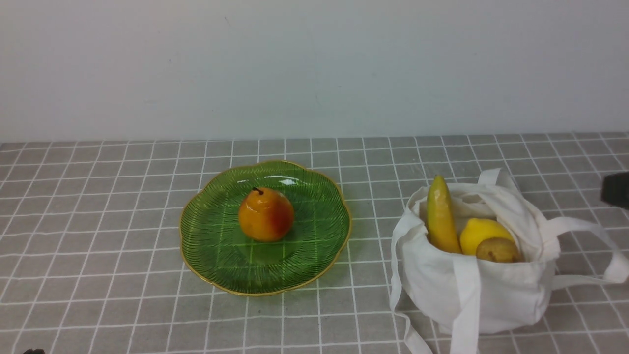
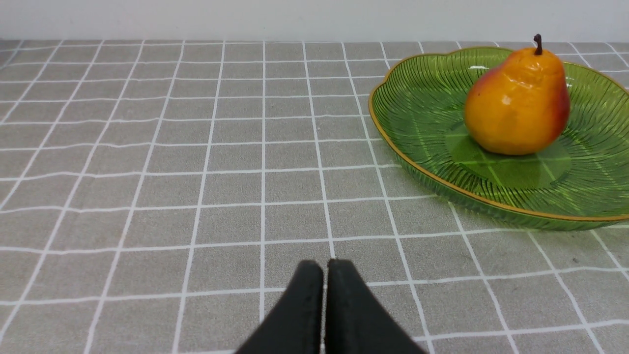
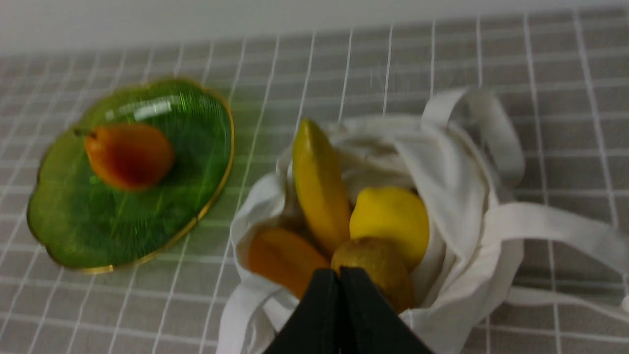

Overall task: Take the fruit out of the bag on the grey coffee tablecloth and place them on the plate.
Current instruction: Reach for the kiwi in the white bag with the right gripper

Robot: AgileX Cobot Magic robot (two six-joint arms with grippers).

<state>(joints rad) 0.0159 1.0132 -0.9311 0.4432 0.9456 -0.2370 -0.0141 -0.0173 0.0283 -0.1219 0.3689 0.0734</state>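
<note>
The white bag [image 1: 491, 290] stands open on the grey coffee tablecloth [image 1: 98, 196] at the right. In it are a banana [image 1: 441, 216], a lemon [image 1: 484, 232] and a kiwi [image 1: 498, 250]. The right wrist view also shows an orange fruit [image 3: 282, 258] inside. My right gripper [image 3: 339, 271] is shut and empty, hovering to the right of the bag. The green plate [image 1: 324, 255] sits mid-table with an orange pear [image 1: 266, 215] on it. My left gripper [image 2: 324, 264] is shut and empty, low over the cloth left of the plate [image 2: 393, 142].
The bag's long strap handles [image 1: 589, 231] trail over the cloth to its right. A pale wall runs along the table's far edge. A black part of the right arm [image 1: 616, 189] shows at the right edge of the front view.
</note>
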